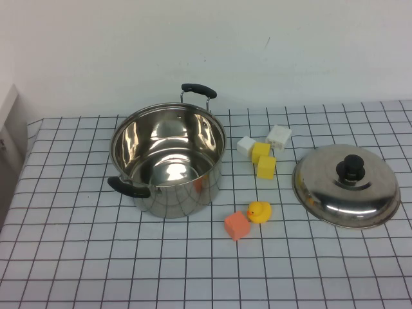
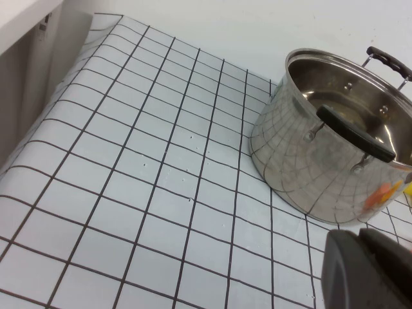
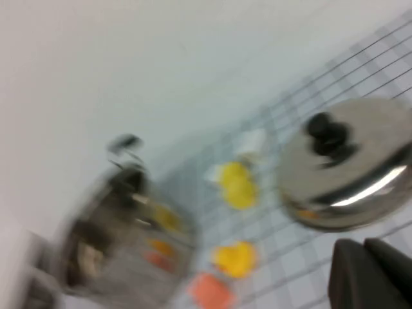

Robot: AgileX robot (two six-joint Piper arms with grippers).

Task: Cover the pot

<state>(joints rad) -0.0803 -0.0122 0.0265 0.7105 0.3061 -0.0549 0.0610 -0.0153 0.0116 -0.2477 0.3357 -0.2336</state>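
I've got the pot [image 1: 168, 161] uncovered, lid [image 1: 346, 185] lying well right; left gripper [image 2: 368, 270] well away from the pot, right gripper [image 3: 373, 273] well away from the lid, can't tell either's jaws.

The scene is lit brightly and evenly, and only soft, short shadows are cast beneath the pot [image 1: 168, 161] and the lid [image 1: 346, 185] on the grid cloth [image 1: 77, 257]. Bright reflections are seen on the pot's inner wall and floor, and a white streak of glare is carried along the lid's rim in the right wrist view. The high view is rendered sharply throughout. The left wrist view is clear, though the left gripper [image 2: 368, 270], at the frame's corner, is dark and soft. The right wrist view is heavily smeared by motion blur; the right gripper [image 3: 373, 273] is shown only as a dark shape.
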